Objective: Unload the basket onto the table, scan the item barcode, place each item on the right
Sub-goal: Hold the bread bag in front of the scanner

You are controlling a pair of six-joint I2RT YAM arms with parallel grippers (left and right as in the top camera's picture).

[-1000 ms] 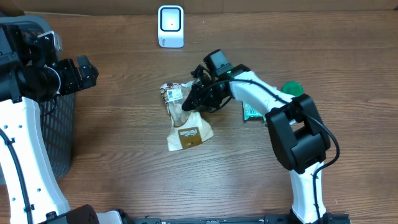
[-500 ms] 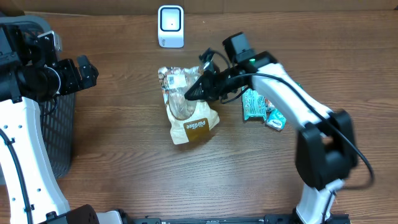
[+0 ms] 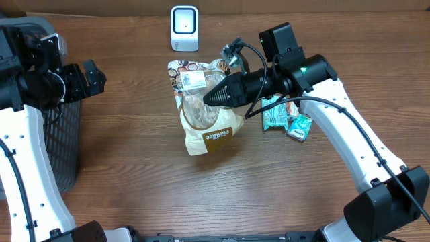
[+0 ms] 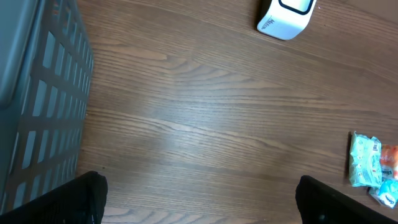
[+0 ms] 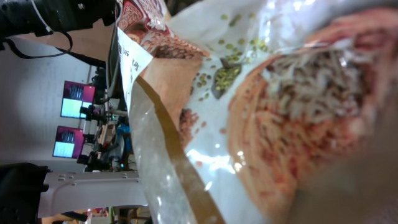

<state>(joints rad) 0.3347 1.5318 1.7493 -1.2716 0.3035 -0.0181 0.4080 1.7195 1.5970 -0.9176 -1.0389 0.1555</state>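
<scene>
The wooden table point(image 3: 134, 175) carries the work. A wire basket point(image 3: 67, 141) stands at its left edge, presumably for items once scanned.

The left tool point(image 3: 91, 75) hangs beside the basket with its fingers spread wide and nothing between them. Its wrist view shows mostly bare table below. It appears to be parked clear of the work.

The right arm reaches in over the middle of the table. The right tool point(image 3: 211, 97) is clenched on the food pouch point(image 3: 208, 128), gripping the clear upper part. The pouch's printed face fills the right wrist view, pressed close to the lens.

The pouch lies between the tool and the barcode scanner point(image 3: 184, 28), near the scanner but apart from it. Its top end points toward the scanner. Whether its lower edge touches the table cannot be told from overhead.

Two teal packets point(image 3: 277, 114) lie on the table under the right arm, probably awaiting their turn.

A white label point(image 3: 191, 81) near the pouch's top faces upward, not yet toward the scanner window. A tilt toward the window is judged necessary.
</scene>
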